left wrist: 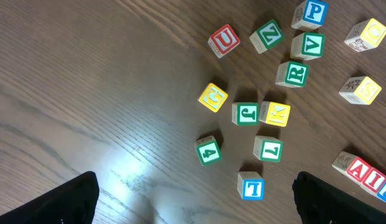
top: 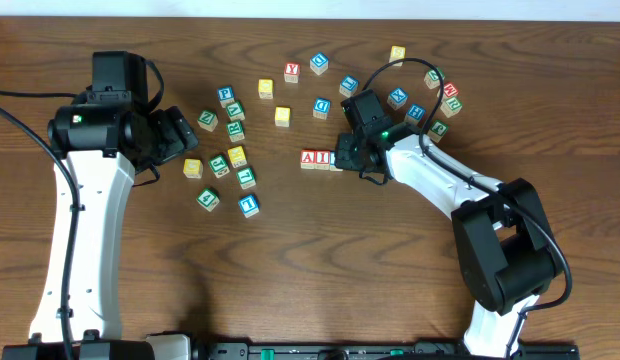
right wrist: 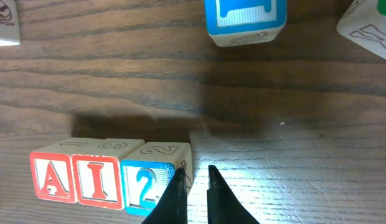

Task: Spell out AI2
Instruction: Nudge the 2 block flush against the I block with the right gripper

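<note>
1. Currently, three small wooden blocks sit in a row near the middle of the brown wooden table [top: 290, 260]. They touch side by side: a red A block [right wrist: 51, 180], a red I block [right wrist: 96, 182] and a blue 2 block [right wrist: 145, 186]. From the right wrist view they read A, I, 2.
2. Down low at the 2 end of that row is the right claw [right wrist: 194, 186]. Its two fingers are pressed almost together, with nothing pinched between them. One fingertip [right wrist: 176, 191] sits right at the outer edge of the 2 block; I cannot tell whether it truly touches.
3. Over the left half of the table, well apart from the row, hangs the left claw [left wrist: 193, 199]. Its fingers are spread wide and hold nothing.
4. Around both arms lie scattered blocks [top: 235, 130]: a cluster near the left claw, and more beyond the right claw.
</note>
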### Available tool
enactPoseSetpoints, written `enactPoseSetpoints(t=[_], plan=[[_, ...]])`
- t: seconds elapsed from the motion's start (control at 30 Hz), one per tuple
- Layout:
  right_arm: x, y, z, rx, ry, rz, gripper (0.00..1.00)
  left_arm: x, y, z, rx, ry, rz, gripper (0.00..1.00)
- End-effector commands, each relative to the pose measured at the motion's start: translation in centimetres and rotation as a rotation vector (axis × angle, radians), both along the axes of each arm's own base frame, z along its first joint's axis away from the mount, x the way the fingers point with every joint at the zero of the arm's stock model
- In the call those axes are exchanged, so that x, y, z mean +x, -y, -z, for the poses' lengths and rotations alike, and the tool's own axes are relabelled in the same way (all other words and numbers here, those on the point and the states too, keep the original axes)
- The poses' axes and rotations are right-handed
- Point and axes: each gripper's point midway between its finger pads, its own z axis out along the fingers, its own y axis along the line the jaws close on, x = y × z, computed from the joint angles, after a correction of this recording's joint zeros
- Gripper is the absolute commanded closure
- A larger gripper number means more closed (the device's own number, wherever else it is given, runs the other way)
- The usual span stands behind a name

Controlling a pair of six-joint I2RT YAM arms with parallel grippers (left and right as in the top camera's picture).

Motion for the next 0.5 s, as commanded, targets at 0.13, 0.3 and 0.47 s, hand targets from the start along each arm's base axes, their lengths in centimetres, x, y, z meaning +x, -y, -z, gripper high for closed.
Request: enactPoseSetpoints(t=[0.13,0.3,0.47], plan=[[1.1,-1.1,-0.8,0.005,0.064,-0.081,0.93,0.0,-0.2,-0.2,0.008,0.004,-0.001,0.02],[1.9,-1.5,-2.1,0.004,0.092,-0.105,0.92,0.0,-0.2,-0.2,0.008,0.004,-0.001,0.02],[2.2,-1.9,-3.0,0.001,0.105,-0.131,0.90,0.0,-0.2,-0.2,0.008,0.004,-0.001,0.02]])
